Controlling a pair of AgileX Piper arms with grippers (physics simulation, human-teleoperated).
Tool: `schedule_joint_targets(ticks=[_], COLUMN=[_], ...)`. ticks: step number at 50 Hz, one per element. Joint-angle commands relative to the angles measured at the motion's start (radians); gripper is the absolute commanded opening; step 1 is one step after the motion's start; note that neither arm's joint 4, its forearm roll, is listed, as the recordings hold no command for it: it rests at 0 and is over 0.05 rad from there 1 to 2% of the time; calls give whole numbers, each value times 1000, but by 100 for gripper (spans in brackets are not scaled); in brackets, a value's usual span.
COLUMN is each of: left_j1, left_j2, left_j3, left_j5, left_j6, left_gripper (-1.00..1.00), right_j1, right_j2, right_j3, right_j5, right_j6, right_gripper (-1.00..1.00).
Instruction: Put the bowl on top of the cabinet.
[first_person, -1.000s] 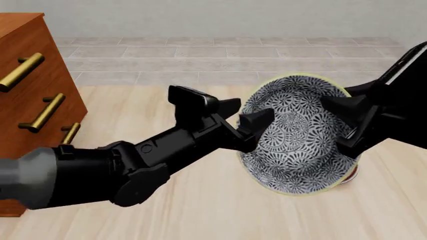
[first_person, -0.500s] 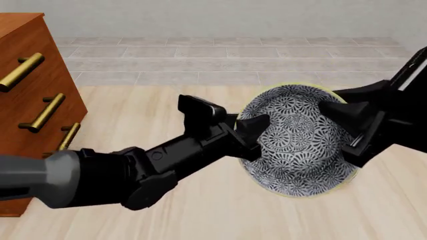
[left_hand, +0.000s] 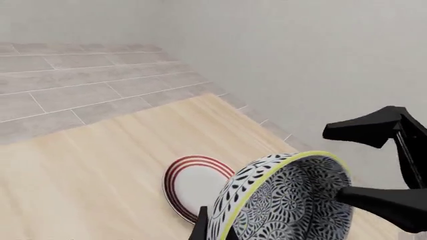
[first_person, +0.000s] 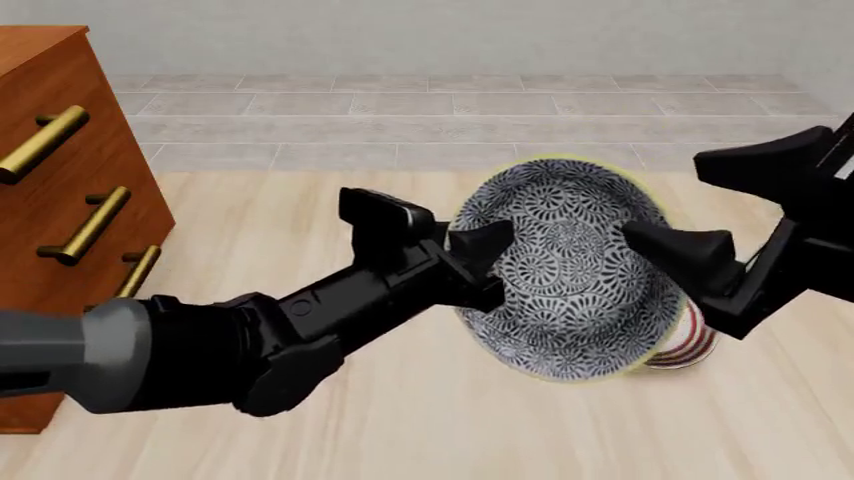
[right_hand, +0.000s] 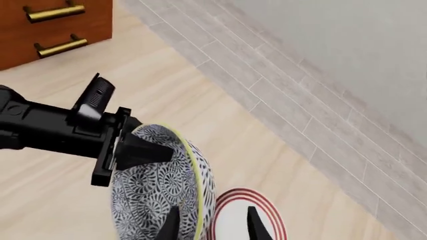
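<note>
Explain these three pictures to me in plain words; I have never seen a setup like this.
These are computer-rendered views of two black robot arms working at a pale wooden table. One camera looks from behind and above the arms; the other two ride on each arm's wrist. The left gripper and right gripper have the patterned bowl between them, tipped on edge and lifted off the table. The left one pinches its rim; the right one's jaws are spread, one finger against the bowl. Under the bowl lies a white plate with red rings. The brown cabinet stands at the left.
</note>
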Motion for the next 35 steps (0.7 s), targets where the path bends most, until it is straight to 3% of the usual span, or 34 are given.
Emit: schedule_joint_targets(ticks=[1, 21, 35], left_j1=[38, 143, 224], left_j2=[-10, -42, -126], left_j3=[-11, -39, -65], left_j5=[15, 87, 241], left_j6=[45, 148, 243], left_gripper=[-100, -100, -100], right_j1=[15, 121, 134], right_j2=[-37, -126, -60], right_j3=[-10, -43, -52], right_j5=[15, 47, -49], right_j6=[41, 97, 84], right_gripper=[100, 100, 100])
